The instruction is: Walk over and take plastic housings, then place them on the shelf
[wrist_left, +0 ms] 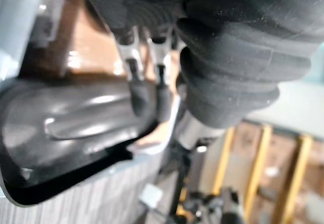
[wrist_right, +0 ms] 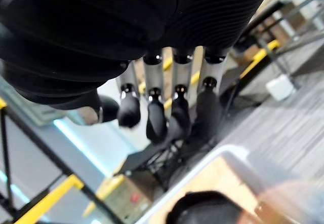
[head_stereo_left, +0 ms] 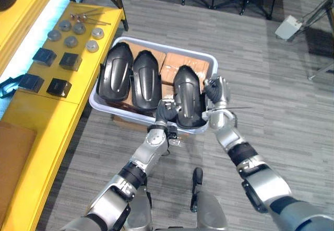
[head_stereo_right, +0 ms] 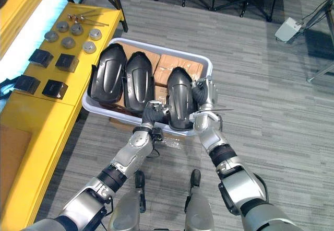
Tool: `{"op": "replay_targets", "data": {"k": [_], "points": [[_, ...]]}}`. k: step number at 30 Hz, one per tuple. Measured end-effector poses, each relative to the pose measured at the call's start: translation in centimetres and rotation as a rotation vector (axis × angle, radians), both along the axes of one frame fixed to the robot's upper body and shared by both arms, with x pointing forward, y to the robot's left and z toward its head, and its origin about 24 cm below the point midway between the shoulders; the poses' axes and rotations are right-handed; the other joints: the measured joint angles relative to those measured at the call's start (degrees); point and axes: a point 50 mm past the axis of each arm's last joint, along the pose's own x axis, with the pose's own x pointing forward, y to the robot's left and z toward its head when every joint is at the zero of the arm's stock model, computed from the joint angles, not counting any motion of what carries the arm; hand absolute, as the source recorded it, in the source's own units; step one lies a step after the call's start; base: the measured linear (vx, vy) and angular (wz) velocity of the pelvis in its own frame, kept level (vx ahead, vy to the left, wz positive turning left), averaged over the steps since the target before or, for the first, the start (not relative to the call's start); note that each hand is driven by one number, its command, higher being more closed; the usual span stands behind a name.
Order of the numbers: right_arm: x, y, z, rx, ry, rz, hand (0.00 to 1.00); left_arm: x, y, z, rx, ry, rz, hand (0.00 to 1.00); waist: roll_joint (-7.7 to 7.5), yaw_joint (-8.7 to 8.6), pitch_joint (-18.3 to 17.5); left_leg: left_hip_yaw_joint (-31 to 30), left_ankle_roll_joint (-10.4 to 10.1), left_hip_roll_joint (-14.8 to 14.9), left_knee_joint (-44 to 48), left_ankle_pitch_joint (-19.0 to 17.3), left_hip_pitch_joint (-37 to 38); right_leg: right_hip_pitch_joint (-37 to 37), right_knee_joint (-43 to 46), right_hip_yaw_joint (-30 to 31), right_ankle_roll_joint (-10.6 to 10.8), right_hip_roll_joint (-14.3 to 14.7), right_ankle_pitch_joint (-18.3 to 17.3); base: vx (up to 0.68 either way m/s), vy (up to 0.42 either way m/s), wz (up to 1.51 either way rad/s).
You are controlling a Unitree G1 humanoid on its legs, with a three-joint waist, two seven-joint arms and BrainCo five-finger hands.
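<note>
Housings (head_stereo_right: 136, 79) of black plastic, three of them, all lie in the pale bin (head_stereo_left: 95, 104) in front of me. Left of the bin runs the long yellow shelf (head_stereo_left: 52, 111), close along the bin's left wall.

The bin holds flat cardboard boxes (head_stereo_left: 182, 66) across its bottom. The housings rest on these side by side, each running from the bin's far wall toward its near rim. The left housing (head_stereo_left: 115, 71) and the middle housing (head_stereo_left: 146, 79) lie close against each other. The right housing (head_stereo_left: 188, 95) lies a little apart, with its near end at the bin's near rim.

My left hand (head_stereo_left: 166, 113) is at that near rim, on the right housing's near left edge. In my left wrist view its fingers (wrist_left: 135, 89) reach out fairly straight with their dark tips pressed on the glossy shell; I cannot see the thumb. My right hand (head_stereo_left: 216, 92) is at the bin's right wall, just beside the right housing. Its fingers (wrist_right: 157, 117) hang loosely in a row with nothing held.

On the shelf, left of the bin, sit four black blocks (head_stereo_left: 69, 61), with grey discs (head_stereo_left: 71, 42) just past them.
</note>
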Motion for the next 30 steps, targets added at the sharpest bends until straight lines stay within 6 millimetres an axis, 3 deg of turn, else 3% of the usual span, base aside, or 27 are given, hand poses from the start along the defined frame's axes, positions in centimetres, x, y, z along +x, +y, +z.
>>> {"op": "replay_targets", "data": {"k": [6, 9, 10, 19, 30], "points": [[0.4, -2.2, -0.2, 0.135, 0.054, -0.094, 0.00, 0.2, 0.0, 2.1, 0.012, -0.099, 0.018, 0.00, 1.61, -0.55, 1.45, -0.30, 0.45, 0.01, 3.84, -1.92, -3.11, -1.64, 0.96, 0.03, 0.16, -0.32, -0.28, -0.02, 0.024, 0.00], [0.9, -4.6, -0.2, 0.166, 0.093, -0.185, 0.00, 0.3, -0.6, 2.5, 0.017, -0.105, 0.005, 0.00, 2.21, -0.51, 2.45, -1.09, 0.83, -0.17, 5.82, -2.22, -6.27, -3.97, 2.03, -0.09, 0.20, -0.65, -0.27, -0.03, 0.032, 0.10], [1.2, -5.7, -0.1, 0.189, 0.126, -0.223, 0.00, 0.2, -0.9, 2.5, 0.012, -0.099, -0.001, 0.00, 2.76, -0.30, 3.14, -1.29, 0.94, -0.24, 6.56, -2.42, -7.04, -4.44, 2.32, -0.23, 0.21, -0.73, -0.27, -0.03, 0.029, 0.07], [2.3, -8.8, 1.6, 0.236, 0.200, -0.298, 0.00, 0.2, -3.0, 3.2, 0.009, -0.100, -0.035, 0.00, 7.28, 1.91, 5.29, -2.61, 1.58, -1.05, 11.49, -3.52, -12.94, -9.72, 7.47, -0.68, 0.59, -1.66, -1.77, -0.05, 0.027, 0.05], [2.7, -11.1, 4.1, 0.225, 0.171, -0.326, 0.00, 0.5, -3.5, 1.6, 0.030, -0.028, -0.032, 0.00, 10.27, 4.99, 6.55, -4.40, 2.66, -1.76, 17.46, -5.00, -19.73, -15.15, 12.93, -1.59, 1.07, -3.04, -3.42, -0.03, 0.030, 0.08]]}}
